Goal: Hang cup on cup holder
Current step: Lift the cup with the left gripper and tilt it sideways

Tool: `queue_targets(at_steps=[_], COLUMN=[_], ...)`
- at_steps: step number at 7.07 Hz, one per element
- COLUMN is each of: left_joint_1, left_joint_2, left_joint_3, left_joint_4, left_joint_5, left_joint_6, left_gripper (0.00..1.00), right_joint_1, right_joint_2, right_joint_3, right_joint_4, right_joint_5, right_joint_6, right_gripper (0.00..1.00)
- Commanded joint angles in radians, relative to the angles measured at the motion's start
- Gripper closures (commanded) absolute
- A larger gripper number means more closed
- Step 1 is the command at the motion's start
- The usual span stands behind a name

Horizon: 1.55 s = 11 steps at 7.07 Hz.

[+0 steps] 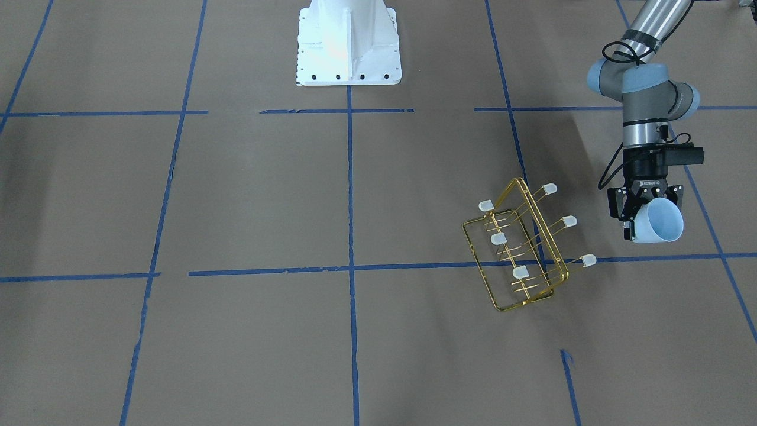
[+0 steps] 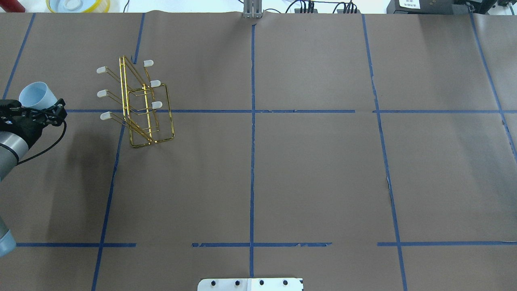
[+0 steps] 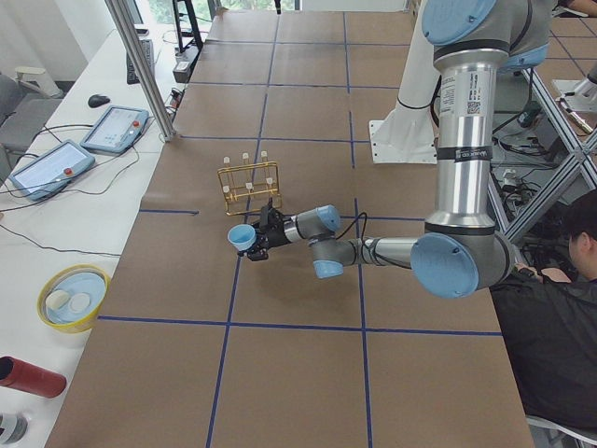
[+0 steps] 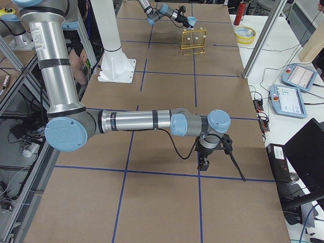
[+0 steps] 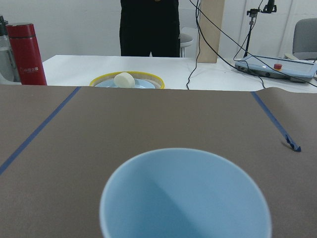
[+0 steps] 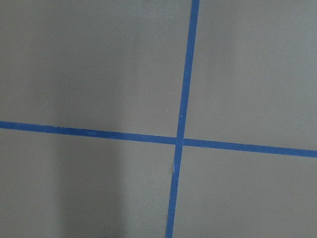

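Clenched on the cup (image 1: 659, 223) by the table's (image 2: 282, 169) left edge, the left gripper (image 1: 647, 205) could, I judge, topple the light cup holder (image 1: 523, 251) nearby if the rim clips 1 of its 6 prongs; the right gripper (image 4: 203, 164) is open.

The small white word "ROBOTIQ" stands on the black body of the two-finger left hand (image 1: 647, 214).

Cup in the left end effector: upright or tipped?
Upright. The cup points its mouth up; the left wrist view looks straight into it.
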Motion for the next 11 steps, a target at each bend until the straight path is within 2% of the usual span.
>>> queue_targets(at_steps=[1, 3, 5, 7, 8, 11], left_joint_1=[-0.01, -0.037, -0.046, -0.046, -0.046, -0.031], left_joint_2=[0.053, 0.067, 0.07, 0.068, 0.07, 0.071], left_joint_3=[-0.139, -0.263, -0.312, -0.386, -0.413, -0.437], left_joint_4=[0.031, 0.175, 0.192, 0.306, 0.324, 0.4], left_joint_5=[-0.003, -0.004, 0.002, 0.007, 0.014, 0.21], left_joint_6=[0.166, 0.259, 0.529, 0.719, 0.81, 1.123], left_gripper=[0.65, 0.66, 0.68, 0.72, 0.75, 0.77], right_joint_1=[0.0, 0.0, 0.0, 0.0, 0.0, 0.0], right_joint_2=[0.0, 0.0, 0.0, 0.0, 0.0, 0.0], right_joint_3=[0.0, 0.0, 0.0, 0.0, 0.0, 0.0], right_joint_4=[0.0, 0.0, 0.0, 0.0, 0.0, 0.0], right_joint_5=[0.0, 0.0, 0.0, 0.0, 0.0, 0.0], right_joint_6=[0.0, 0.0, 0.0, 0.0, 0.0, 0.0], right_gripper=[0.0, 0.0, 0.0, 0.0, 0.0, 0.0])
